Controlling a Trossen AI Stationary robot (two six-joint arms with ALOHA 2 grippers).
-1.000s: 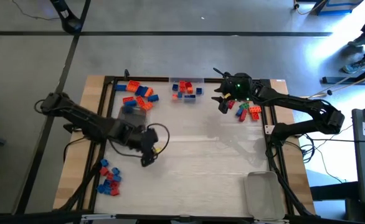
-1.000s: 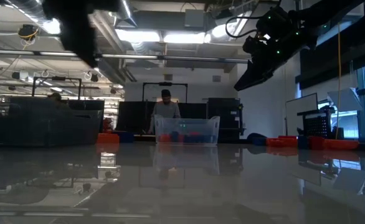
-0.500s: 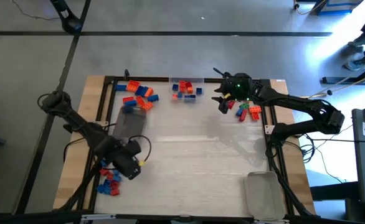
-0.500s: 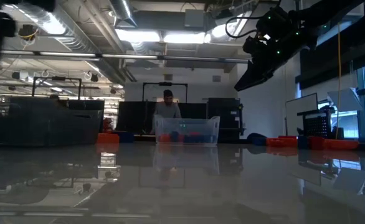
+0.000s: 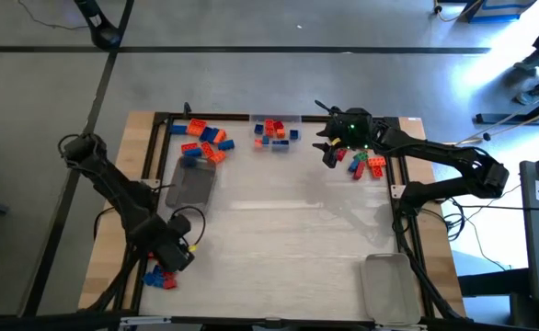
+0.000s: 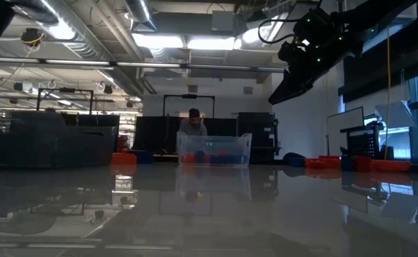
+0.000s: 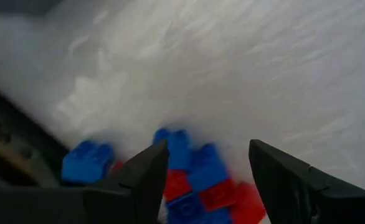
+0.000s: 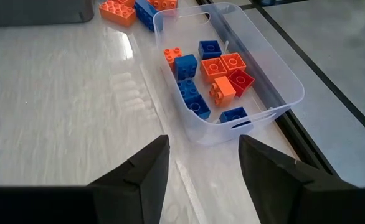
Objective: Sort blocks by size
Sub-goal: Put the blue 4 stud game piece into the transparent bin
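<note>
The left gripper (image 5: pixel 173 258) hangs low over the near-left corner of the table (image 5: pixel 288 248), its two dark fingers (image 7: pixel 146 180) spread apart with nothing between them. Directly beneath and just ahead of its fingertips lies a small heap of red and blue blocks (image 7: pixel 195 180), with one separate blue block (image 7: pixel 86 162) just to the side of that heap; from above, part of this heap (image 5: pixel 160 278) shows right beside the gripper. None of these bricks is touched by the fingers.

The right gripper (image 5: pixel 328 153) is held up in the air over the far-right part of the table, and its fingers (image 8: pixel 142 171) are also parted and empty. Just ahead of it sits a clear tray (image 8: pixel 266 74) holding orange, blue and red blocks (image 8: pixel 210 78). Close beside this gripper, on its outer side, a loose cluster of red, orange and green blocks (image 5: pixel 368 165) lies on the table.

Far from both grippers, toward the far-left corner, another pile of orange and blue blocks (image 5: pixel 205 140) rests by a dark grey tray (image 5: pixel 191 184). A third tray (image 5: pixel 385 285) sits at the near-right corner.

In the room beyond the table, a person (image 6: pixel 193 123) stands behind the tray.
</note>
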